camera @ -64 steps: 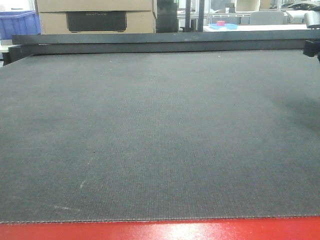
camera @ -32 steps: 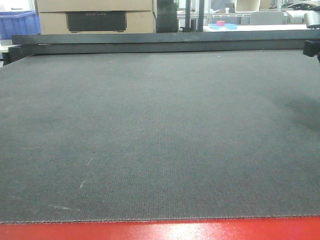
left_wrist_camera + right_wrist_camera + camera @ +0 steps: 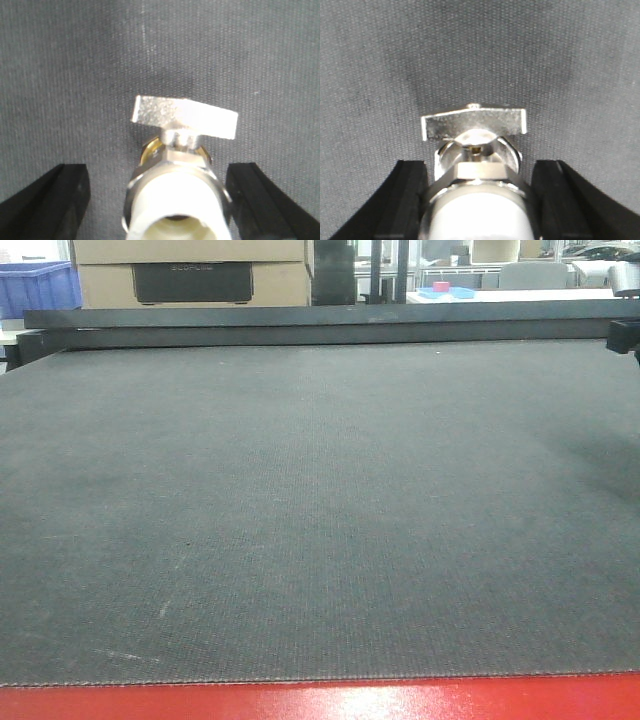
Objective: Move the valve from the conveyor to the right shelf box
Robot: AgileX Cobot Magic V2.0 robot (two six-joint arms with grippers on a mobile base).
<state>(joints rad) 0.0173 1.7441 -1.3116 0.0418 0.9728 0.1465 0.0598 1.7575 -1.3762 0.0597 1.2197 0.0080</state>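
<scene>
Right gripper (image 3: 480,166) sits clamped on a valve (image 3: 475,150) over the conveyor (image 3: 480,50), left gripper (image 3: 157,167) stands spread around a second valve (image 3: 182,145); I judge either rounded metal body could slip or rotate when lifted.

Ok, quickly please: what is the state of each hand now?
Left hand: open, valve between its fingers, gaps on both sides.
Right hand: closed on second valve.
</scene>
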